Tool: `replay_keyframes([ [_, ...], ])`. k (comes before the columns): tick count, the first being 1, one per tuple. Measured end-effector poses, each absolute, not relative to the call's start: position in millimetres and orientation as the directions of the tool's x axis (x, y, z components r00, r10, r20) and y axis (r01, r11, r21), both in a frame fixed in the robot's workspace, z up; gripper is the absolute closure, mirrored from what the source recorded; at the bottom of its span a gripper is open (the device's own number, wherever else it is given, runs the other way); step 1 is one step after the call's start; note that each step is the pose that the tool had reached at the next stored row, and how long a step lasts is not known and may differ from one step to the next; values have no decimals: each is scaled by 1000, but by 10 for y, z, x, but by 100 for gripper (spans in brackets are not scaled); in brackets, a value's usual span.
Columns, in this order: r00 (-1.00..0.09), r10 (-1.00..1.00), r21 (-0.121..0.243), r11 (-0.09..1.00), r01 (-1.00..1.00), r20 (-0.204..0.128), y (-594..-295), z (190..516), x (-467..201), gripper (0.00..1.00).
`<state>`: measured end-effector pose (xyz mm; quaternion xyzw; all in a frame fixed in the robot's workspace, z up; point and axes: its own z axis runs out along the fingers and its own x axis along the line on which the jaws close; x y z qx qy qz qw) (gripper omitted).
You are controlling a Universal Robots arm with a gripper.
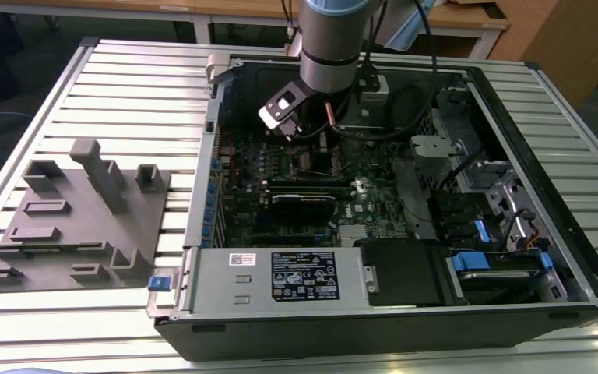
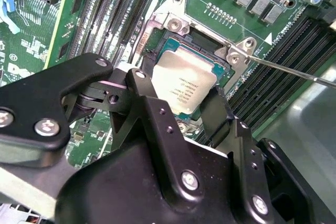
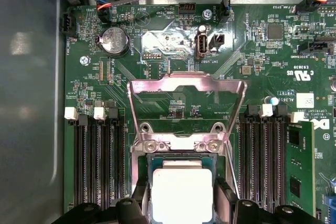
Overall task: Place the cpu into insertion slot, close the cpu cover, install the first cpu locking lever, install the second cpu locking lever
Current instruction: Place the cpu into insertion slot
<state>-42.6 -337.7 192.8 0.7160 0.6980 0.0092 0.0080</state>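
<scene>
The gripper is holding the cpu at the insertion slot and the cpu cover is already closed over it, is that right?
Not quite. The cpu cover is open, swung back off the insertion slot, as the first wrist view shows. The gripper does hold the cpu at the slot, its metal face uncovered.

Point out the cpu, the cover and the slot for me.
cpu point(image 2: 184, 85): second wrist view, middle of its silver face.
cover point(image 3: 186, 81): first wrist view, bar of the open frame opposite its hinge.
slot point(image 2: 181, 43): second wrist view, exposed edge beside the cpu.
</scene>
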Motion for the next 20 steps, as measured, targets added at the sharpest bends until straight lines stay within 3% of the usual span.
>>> replay_keyframes([
  [9, 25, 1000, 24, -26, 999, 2, -3376, 2140, -425, 38],
  [20, 26, 1000, 24, -26, 999, 3, -3376, 2150, -426, 40],
])
